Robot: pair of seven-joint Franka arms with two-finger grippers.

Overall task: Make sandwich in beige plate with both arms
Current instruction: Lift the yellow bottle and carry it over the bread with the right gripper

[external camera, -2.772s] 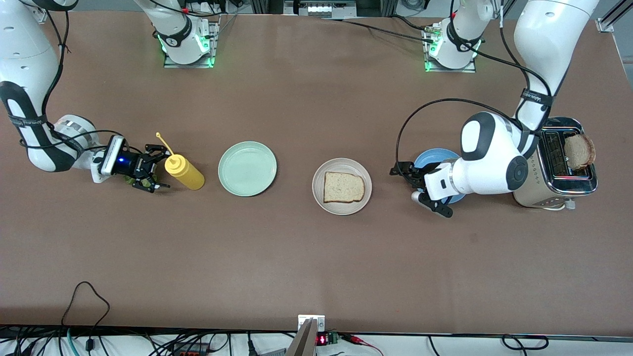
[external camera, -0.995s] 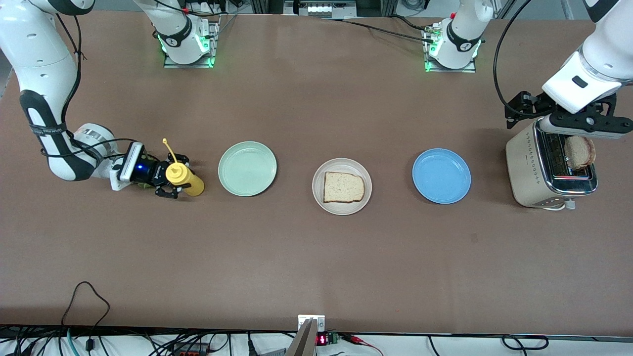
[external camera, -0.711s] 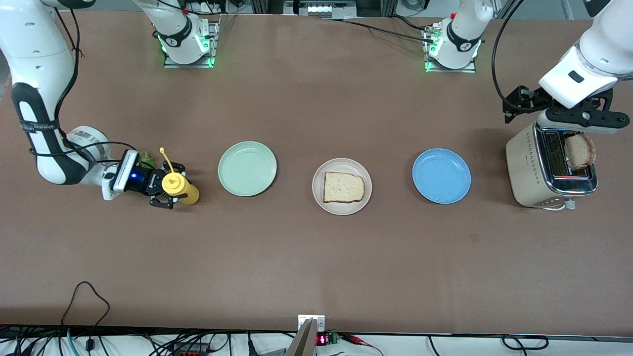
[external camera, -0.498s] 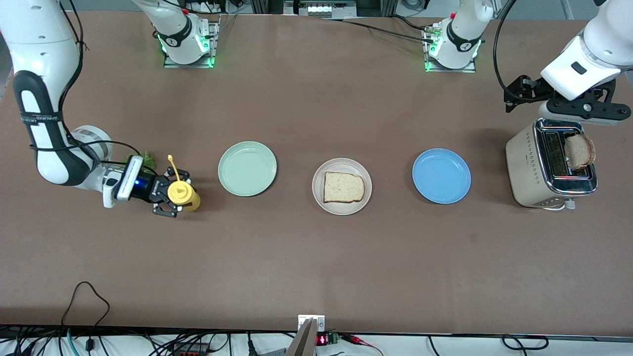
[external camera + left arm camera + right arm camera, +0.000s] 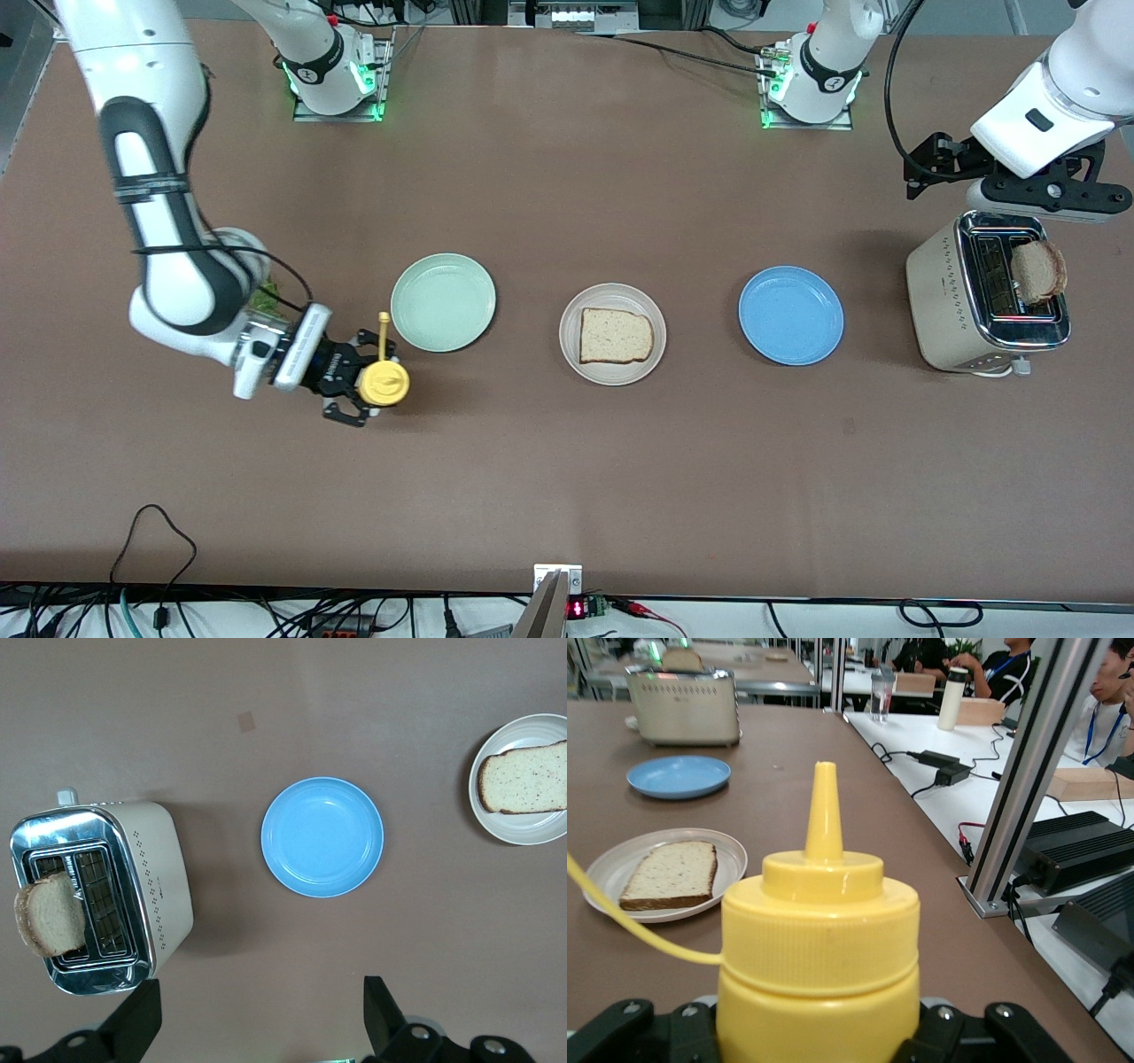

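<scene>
The beige plate (image 5: 568,335) sits mid-table with one brown-crusted bread slice (image 5: 616,336) lying flat on it. Another slice (image 5: 1038,270) stands in the toaster (image 5: 952,306) at the left arm's end. A green lettuce leaf (image 5: 264,298) peeks out from under the right arm's wrist, mostly hidden. My right gripper (image 5: 361,392) is shut on an upright yellow squeeze bottle (image 5: 384,383), over the table beside the mint-green plate (image 5: 443,302). In the right wrist view the bottle (image 5: 819,966) fills the foreground. My left gripper (image 5: 1045,197) hangs open and empty, above the table next to the toaster.
A blue plate (image 5: 791,315) lies between the beige plate and the toaster. Black cables trail from both arms. The left wrist view looks down on the toaster (image 5: 151,895), the blue plate (image 5: 322,836) and the beige plate (image 5: 523,835).
The right arm has stood the yellow bottle upright and carried it toward the front camera and the mint-green plate. The left gripper has risen and moved toward the toaster.
</scene>
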